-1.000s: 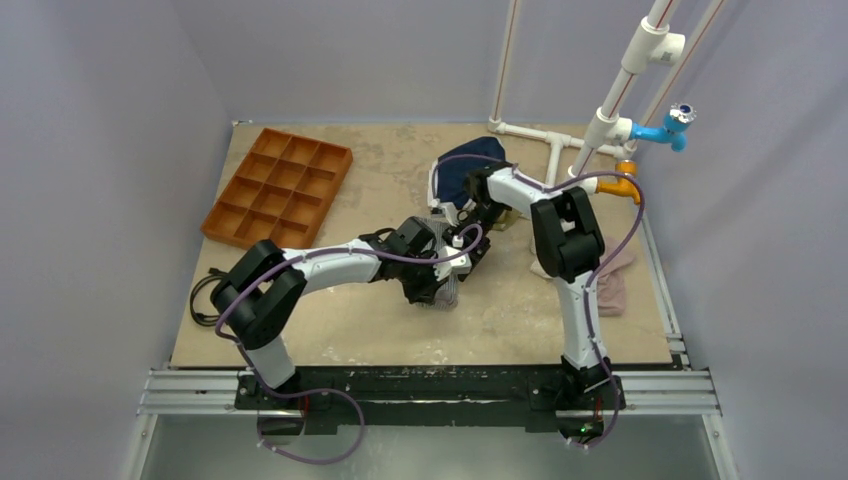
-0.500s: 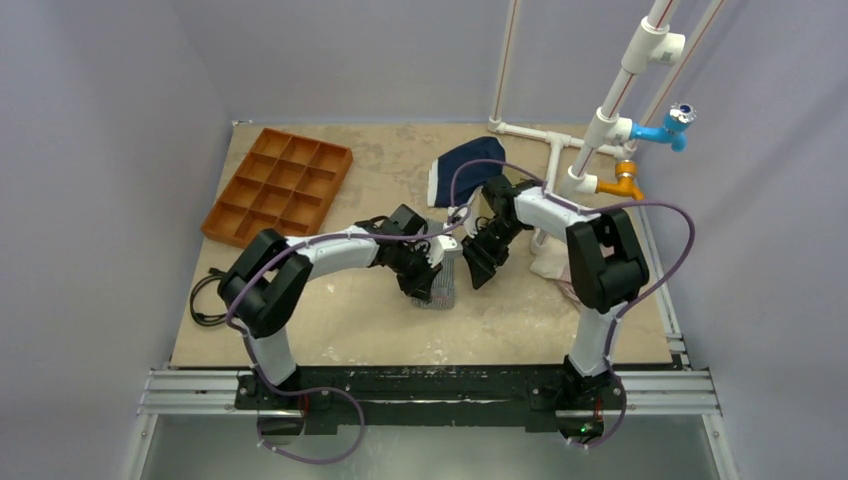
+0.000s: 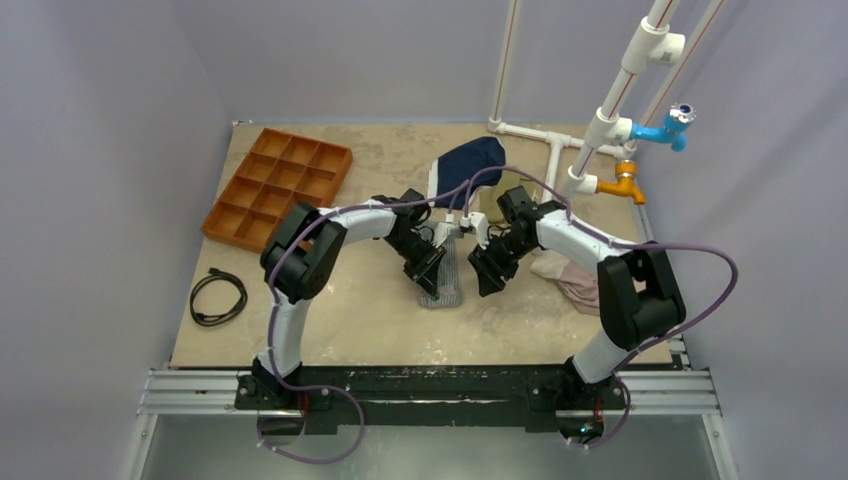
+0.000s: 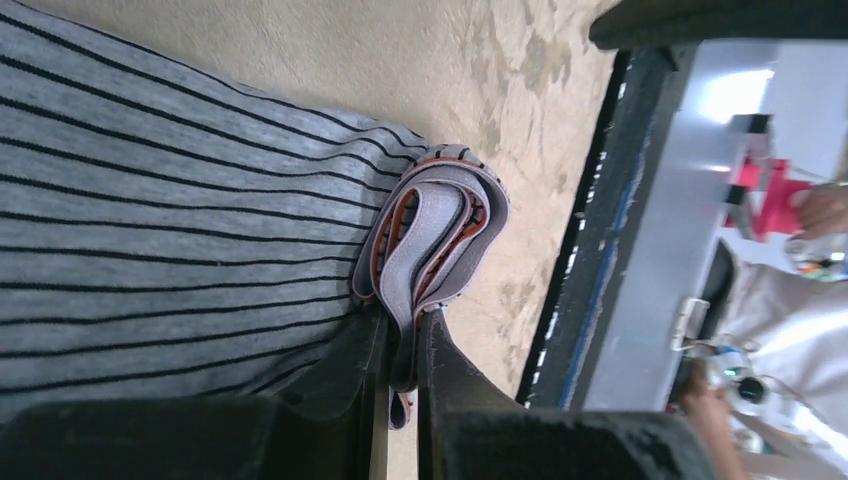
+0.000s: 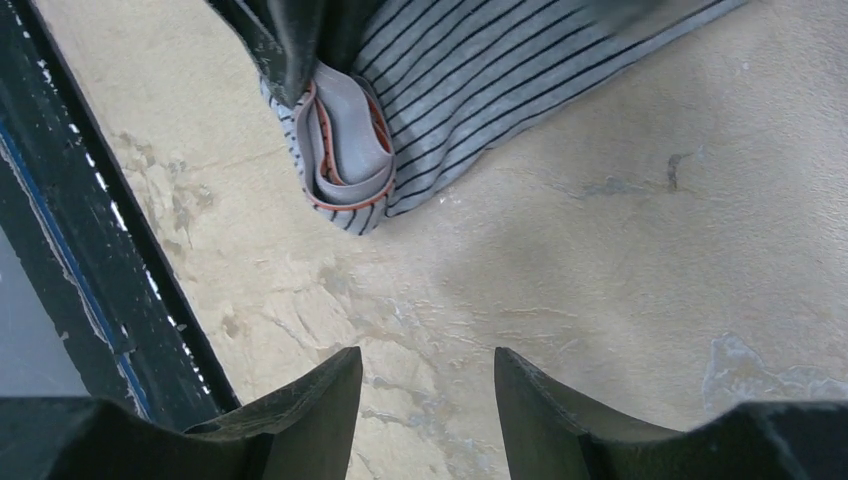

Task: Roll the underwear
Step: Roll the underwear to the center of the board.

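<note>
Pinching the folded waistband (image 4: 430,225) of the underwear (image 3: 446,278) in the left jaws to start the roll, holding the right jaws half-parted and empty alongside.

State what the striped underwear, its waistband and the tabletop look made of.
Underwear: soft matte knit, probably cotton jersey; it drapes in folds. Waistband: smooth grey elastic, orange-edged, holding springy loops. Tabletop: hard, mottled beige, stone-like laminate perhaps.

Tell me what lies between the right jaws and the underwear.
Only bare tabletop separates the open right jaws from the underwear, as the right wrist view shows.
</note>
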